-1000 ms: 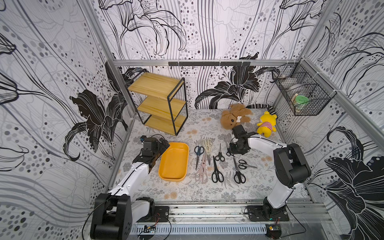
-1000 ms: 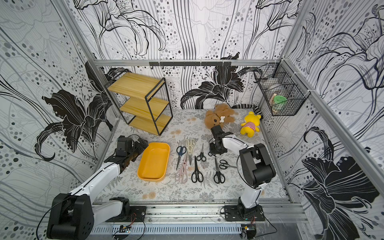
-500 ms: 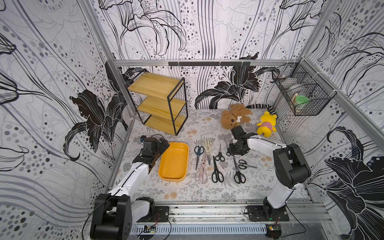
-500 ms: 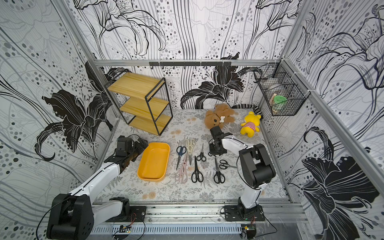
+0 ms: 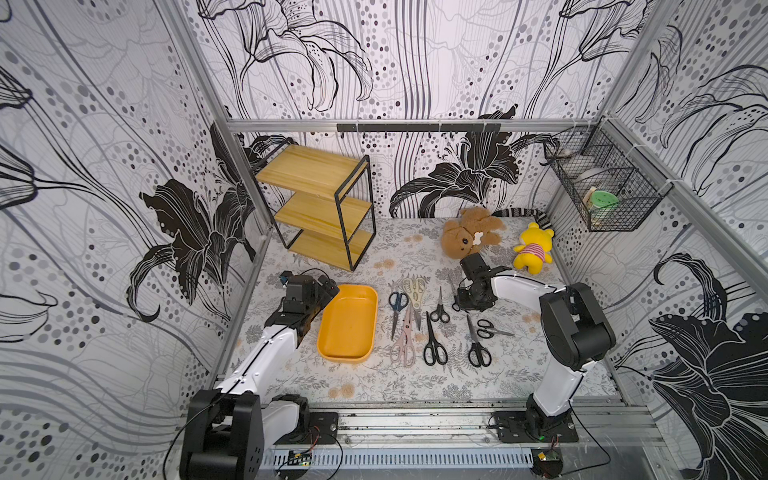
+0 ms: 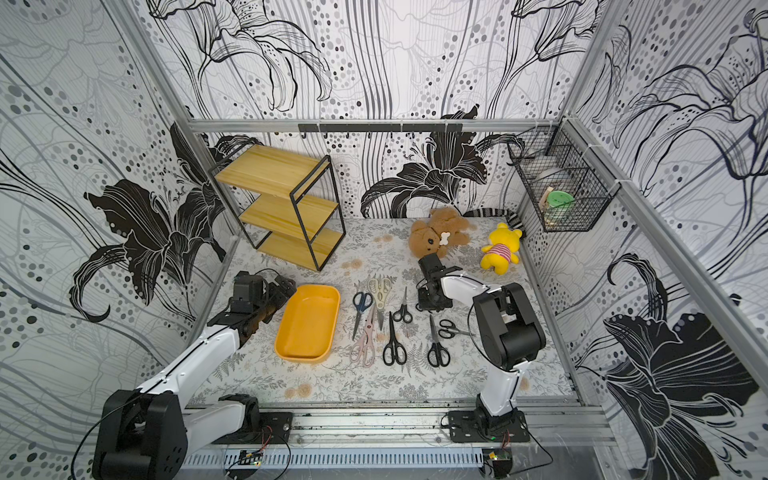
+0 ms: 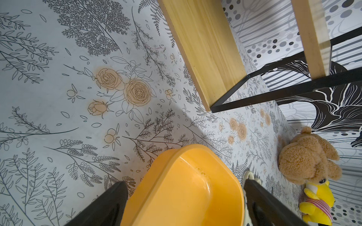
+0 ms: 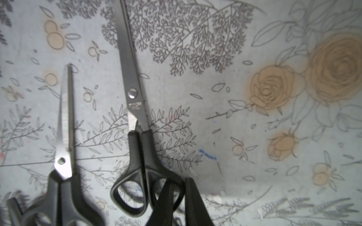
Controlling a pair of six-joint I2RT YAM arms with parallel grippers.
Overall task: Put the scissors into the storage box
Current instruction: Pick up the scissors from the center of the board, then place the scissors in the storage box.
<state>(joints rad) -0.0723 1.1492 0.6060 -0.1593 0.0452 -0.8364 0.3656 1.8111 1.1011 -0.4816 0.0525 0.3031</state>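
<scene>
— What do we see left of centre in both top views?
— The storage box (image 5: 348,328), flat on the table (image 5: 374,386). Our left gripper (image 7: 184,183) stands at its upper-left corner, jaws apart.
— And the scissors (image 5: 429,332)?
— They lie in a row just right of the box. Our right gripper (image 8: 179,181) pinches the handle ring of the black pair (image 8: 135,109) at the row's upper right

Walls (image 5: 415,62) papered with black-and-white lilies and dots, pale floral tabletop (image 5: 395,386), three-tier wooden shelf (image 5: 316,203) in a black frame just beyond the left pincer (image 5: 325,292), black wire basket (image 5: 615,218) on the wall, high beyond the right pincer (image 5: 460,303), even light
</scene>
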